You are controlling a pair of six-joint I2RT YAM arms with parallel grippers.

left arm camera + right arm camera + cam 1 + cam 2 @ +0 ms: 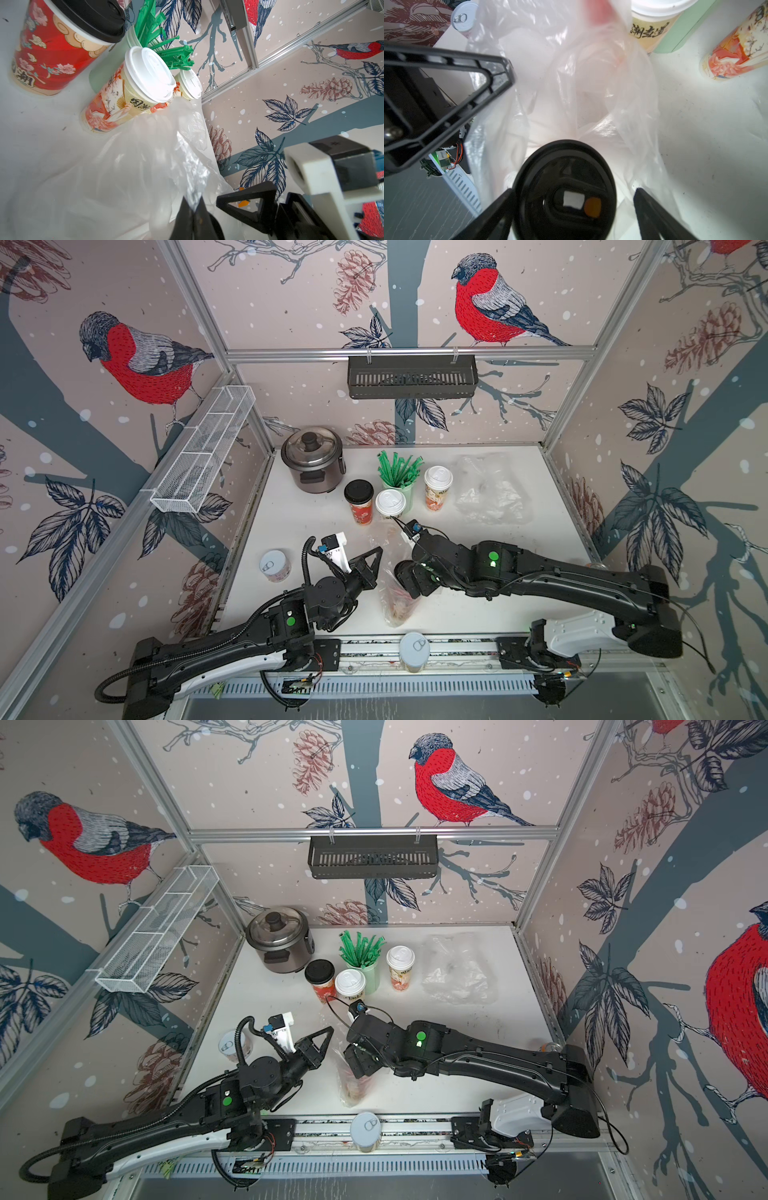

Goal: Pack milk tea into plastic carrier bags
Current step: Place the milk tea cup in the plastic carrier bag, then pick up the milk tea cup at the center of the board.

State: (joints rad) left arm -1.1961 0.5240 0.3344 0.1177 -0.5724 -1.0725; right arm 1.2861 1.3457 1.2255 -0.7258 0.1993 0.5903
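Observation:
A clear carrier bag (395, 568) stands open mid-table, and my left gripper (192, 204) is shut on a pinch of its film. Inside it sits a red milk tea cup with a black lid (564, 187). My right gripper (573, 190) reaches down into the bag, open, with a finger on either side of that lid and a gap on one side. Behind the bag stand a red cup with a black lid (359, 502) and two white-lidded cups (390, 504) (437, 489). A second clear bag (490, 489) lies crumpled at the back right.
A pale green cup of green straws (401, 477) stands among the cups, and a rice cooker (311, 460) sits at the back left. One pull-tab can (275, 566) is left of my left arm, another (414, 649) on the front rail. A wire basket (203, 448) and a black rack (411, 377) hang on the walls.

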